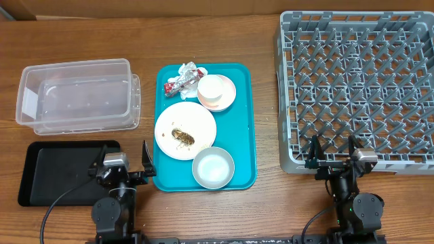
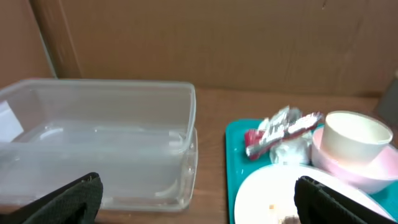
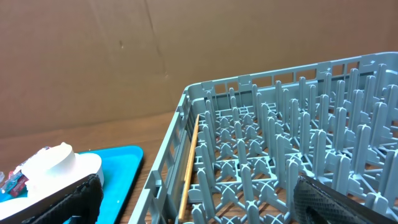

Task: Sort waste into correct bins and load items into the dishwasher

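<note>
On a teal serving tray (image 1: 241, 122) lie a white plate (image 1: 193, 118) with brown food scraps (image 1: 183, 137), a pink saucer (image 1: 226, 99) holding a white cup (image 1: 213, 87), a pale bowl (image 1: 213, 167), a crumpled napkin (image 1: 188, 69) and a red-and-white wrapper (image 1: 178, 83). The clear tub (image 1: 78, 95) and black tray (image 1: 61, 173) are to its left, the grey dish rack (image 1: 359, 88) to its right. My left gripper (image 1: 124, 157) stands open between black tray and teal tray, facing tub (image 2: 99, 143) and plate (image 2: 267, 196). My right gripper (image 1: 333, 150) is open at the rack's near edge (image 3: 280, 143).
A thin wooden stick (image 3: 189, 162) lies inside the rack along its left wall. Brown cardboard backs the table's far edge. The white cup and teal tray corner (image 3: 118, 168) show at the left of the right wrist view.
</note>
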`<state>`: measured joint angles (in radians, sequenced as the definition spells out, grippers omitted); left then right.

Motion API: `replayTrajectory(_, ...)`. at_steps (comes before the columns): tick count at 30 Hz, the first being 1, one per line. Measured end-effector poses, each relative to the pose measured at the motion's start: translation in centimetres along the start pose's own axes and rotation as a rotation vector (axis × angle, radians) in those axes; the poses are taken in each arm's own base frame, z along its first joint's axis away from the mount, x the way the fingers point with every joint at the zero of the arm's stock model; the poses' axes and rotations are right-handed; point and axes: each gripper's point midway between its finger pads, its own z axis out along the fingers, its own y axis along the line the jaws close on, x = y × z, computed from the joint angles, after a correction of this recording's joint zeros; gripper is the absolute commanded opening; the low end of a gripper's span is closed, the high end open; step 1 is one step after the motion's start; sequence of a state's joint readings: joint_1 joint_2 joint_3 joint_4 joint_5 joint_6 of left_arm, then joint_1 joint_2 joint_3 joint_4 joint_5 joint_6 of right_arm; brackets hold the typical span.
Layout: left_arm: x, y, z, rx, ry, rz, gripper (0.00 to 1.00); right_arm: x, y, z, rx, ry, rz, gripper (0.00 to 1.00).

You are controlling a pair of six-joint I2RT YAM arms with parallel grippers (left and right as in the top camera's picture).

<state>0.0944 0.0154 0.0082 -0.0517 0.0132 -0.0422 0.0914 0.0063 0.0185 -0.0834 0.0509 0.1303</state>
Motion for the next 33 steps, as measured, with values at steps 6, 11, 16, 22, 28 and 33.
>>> replayTrajectory(6, -2.2, -4.4, -0.7, 0.267, -0.057, -0.23, 1.0, 0.0, 0.0, 0.0, 0.0, 0.0, 0.0, 1.0)
replayTrajectory(11, -4.4, -7.8, -2.3, 0.502, -0.066, -0.437, 1.0, 0.0, 0.0, 0.0, 0.0, 0.0, 0.0, 1.0)
replayTrajectory(16, -8.6, -9.4, -4.4, 0.654, -0.199, -0.475, 1.0, 0.0, 0.0, 0.0, 0.0, 0.0, 0.0, 1.0)
replayTrajectory(22, -10.3, -9.7, -5.0, 0.673, -0.175, -0.506, 1.0, 0.0, 0.0, 0.0, 0.0, 0.0, 0.0, 1.0)
replayTrajectory(28, -15.3, -9.6, -3.3, 0.583, -0.048, -0.417, 1.0, 0.0, 0.0, 0.0, 0.0, 0.001, 0.0, 1.0)
replayTrajectory(33, -18.2, -9.9, 1.0, 0.536, 0.203, -0.34, 1.0, 0.0, 0.0, 0.0, 0.0, 0.0, 0.0, 1.0)
